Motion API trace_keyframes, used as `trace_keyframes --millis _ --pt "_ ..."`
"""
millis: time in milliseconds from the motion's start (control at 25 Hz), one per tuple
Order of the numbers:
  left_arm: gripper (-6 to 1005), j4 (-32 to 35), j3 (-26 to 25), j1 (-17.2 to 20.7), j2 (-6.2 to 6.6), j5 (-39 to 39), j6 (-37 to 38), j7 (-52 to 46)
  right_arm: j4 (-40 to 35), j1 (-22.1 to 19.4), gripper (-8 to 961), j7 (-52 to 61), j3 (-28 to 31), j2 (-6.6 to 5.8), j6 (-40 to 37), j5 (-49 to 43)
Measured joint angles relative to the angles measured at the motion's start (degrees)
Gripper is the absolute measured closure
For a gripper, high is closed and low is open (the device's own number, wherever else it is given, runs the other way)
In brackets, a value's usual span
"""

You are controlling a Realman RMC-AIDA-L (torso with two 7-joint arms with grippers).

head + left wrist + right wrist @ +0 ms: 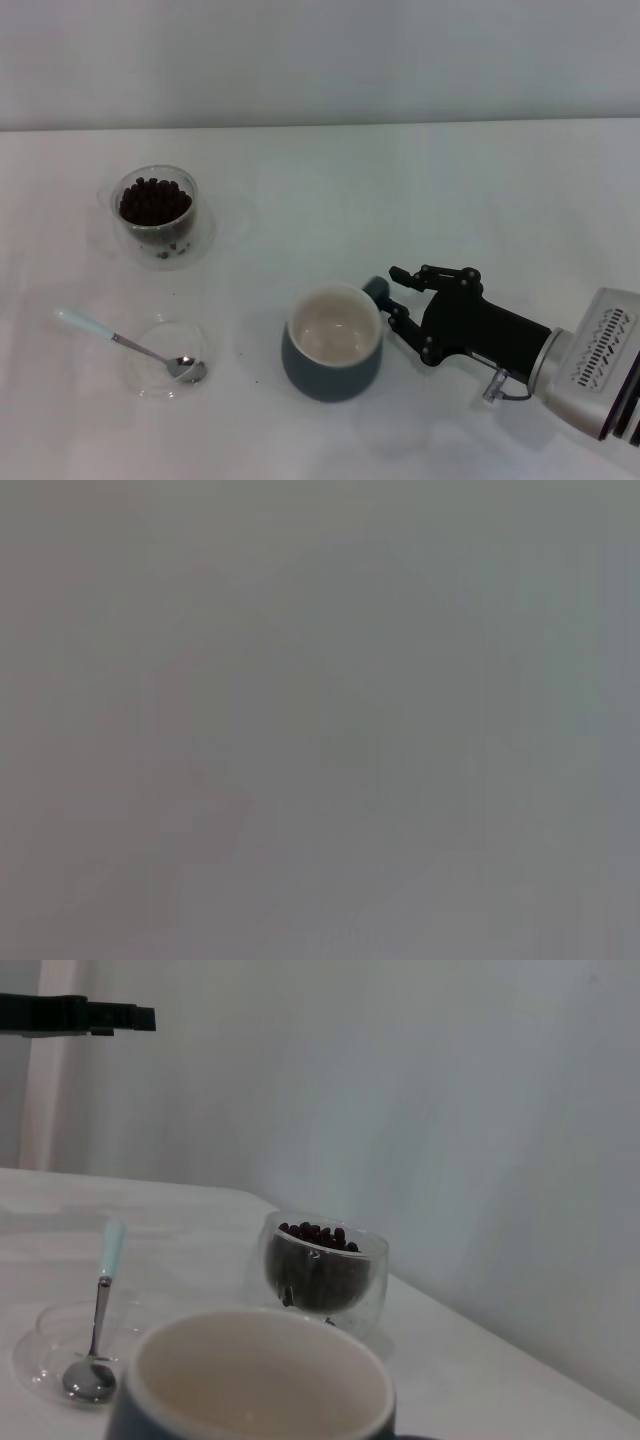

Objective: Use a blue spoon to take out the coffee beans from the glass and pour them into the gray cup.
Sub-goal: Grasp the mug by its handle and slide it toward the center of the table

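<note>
The glass (160, 215) stands at the far left, holding a heap of coffee beans (154, 201). The blue spoon (120, 343) lies at the near left, its bowl resting in a shallow clear dish (150, 378). The gray cup (333, 345) stands in the middle; its inside looks empty. My right gripper (398, 296) is open, with a finger on each side of the cup's handle (377, 290). The right wrist view shows the cup (255, 1380), the glass (322, 1272), the beans (318, 1232) and the spoon (100, 1300). The left gripper is out of view.
The white table (480, 190) ends at a pale wall at the back. A dark bar (70, 1015) shows high in the right wrist view. The left wrist view shows only flat grey.
</note>
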Motion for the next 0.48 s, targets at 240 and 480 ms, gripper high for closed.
trace_keyframes --millis 240,480 --pt "137 0.0 0.0 0.0 0.06 0.0 0.0 0.1 0.0 -0.2 565 0.1 -0.1 -0.16 -0.1 -0.1" --pt "138 0.1 0.0 0.0 0.17 0.0 -0.3 0.2 0.1 -0.6 441 0.4 -0.1 -0.39 -0.3 -0.4"
